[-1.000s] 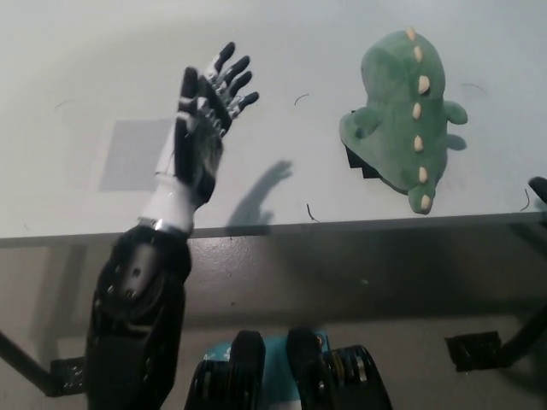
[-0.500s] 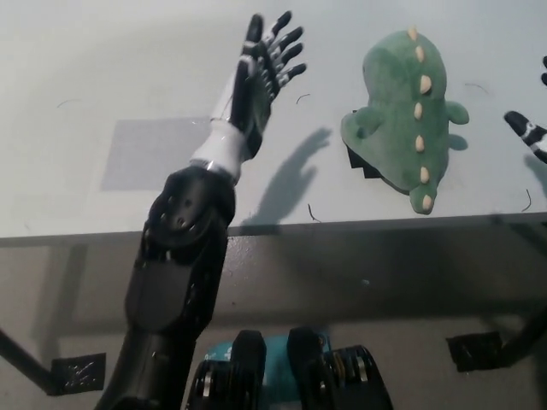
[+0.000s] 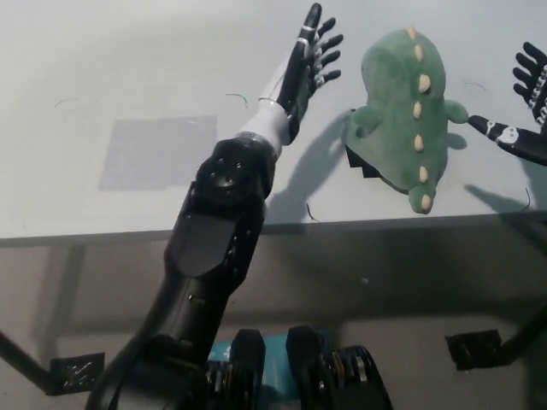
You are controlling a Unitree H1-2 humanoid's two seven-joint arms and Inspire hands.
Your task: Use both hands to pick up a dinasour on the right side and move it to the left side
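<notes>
**Near the right end of the tabletop: both robot hands closing in on the dinosaur**

Toward the left of the tabletop (image 3: 68,51) lies a grey patch (image 3: 154,152), roughly where I judge the toy should end up. My left robot hand (image 3: 306,64) has swung across from that side in the last second and now sits just beside the green dinosaur (image 3: 403,111), fingers spread, holding nothing, with a slim gap remaining. The dinosaur has not moved: it lies on its belly near the tabletop's front edge, well toward the right end, spines up. At the right edge of the view my right robot hand (image 3: 526,107), barely visible a second ago, has come further in, also splayed and empty, one fingertip very close to the toy's small limb. So I am bracketing the toy; the squeeze and lift are not yet begun.
</notes>
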